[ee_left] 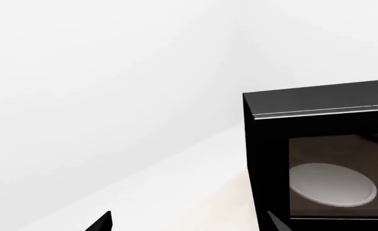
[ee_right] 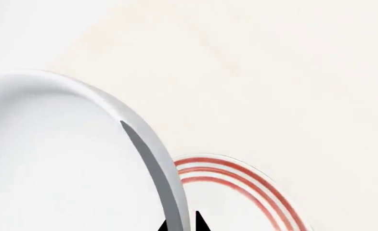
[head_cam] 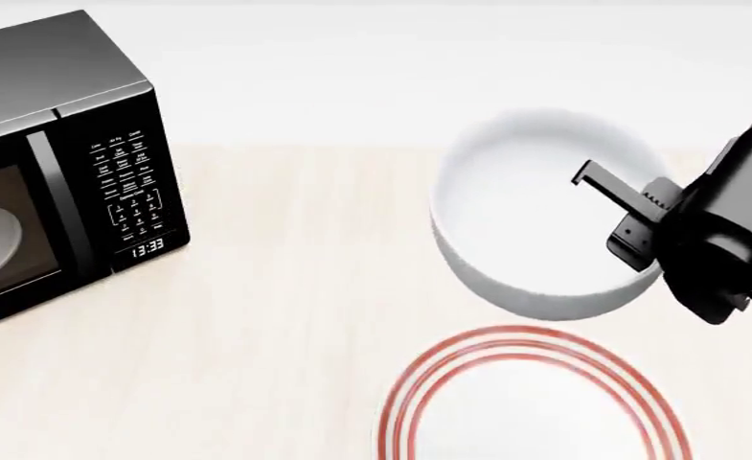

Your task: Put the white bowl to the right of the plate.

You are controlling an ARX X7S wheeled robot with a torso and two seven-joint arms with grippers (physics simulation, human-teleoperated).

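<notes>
The right gripper (head_cam: 621,196) — black, angular — pinches the smooth thick wall of the white bowl (head_cam: 529,216), one finger inside the rim and one outside. The deep round bowl is held tilted in the air behind the plate (head_cam: 529,402), a shallow white disc with three thin red-orange rings, above the pale table (head_cam: 286,316). A glossy black microwave (head_cam: 56,153) stands at left. The left gripper's fingertips barely show — its state is unclear.

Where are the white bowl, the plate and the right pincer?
white bowl (head_cam: 510,206), head view, inner floor.
plate (head_cam: 529,407), head view, centre inside the red rings.
right pincer (ee_right: 183,222), right wrist view, between fingertips astride the bowl's rim.
</notes>
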